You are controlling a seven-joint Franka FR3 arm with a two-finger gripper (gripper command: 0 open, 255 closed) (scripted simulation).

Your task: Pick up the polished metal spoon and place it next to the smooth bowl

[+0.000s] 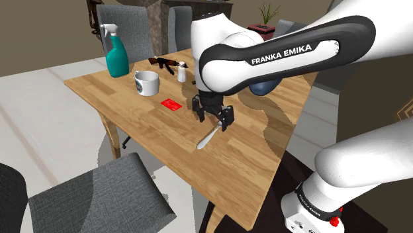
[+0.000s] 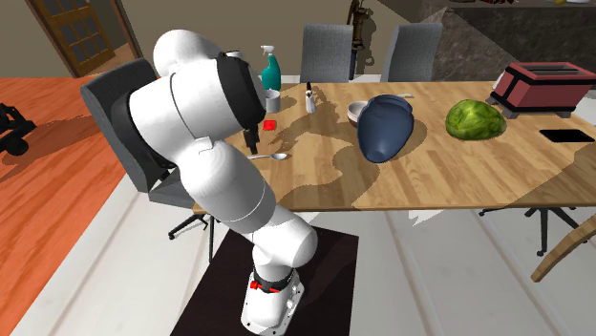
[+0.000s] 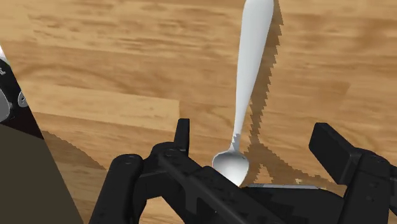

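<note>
1. Plainly, the silvery spoon (image 1: pixel 206 137) lay flat on the wooden table (image 1: pixel 231 175), with a shadow beside its handle.
2. The black gripper (image 1: pixel 214 119) hung directly over the spoon's bowl end. Its fingers (image 3: pixel 337 149) were spread wide, one to each side of the spoon, and neither touched it.
3. In the wrist view the spoon's bowl sat between the parted fingers, close to the gripper's palm. The handle ran away from the gripper across the wood grain.
4. A small red card (image 1: pixel 172 104) lay near the spoon, up and to its left in the shoulder view. A white mug (image 1: pixel 146 83), a small white bottle (image 1: pixel 181 71) and a teal spray bottle (image 1: pixel 117 53) stood farther from the spoon in the same direction.
5. In the second exterior view a pale bowl (image 2: pixel 359 112) stood well apart from the spoon, to its right. It was just beside a dark blue vase (image 2: pixel 386 132); whether the two touched could not be told.
6. Farther yet from the spoon on that side sat a green leafy head (image 2: pixel 476 119) and a red toaster (image 2: pixel 544 86).
</note>
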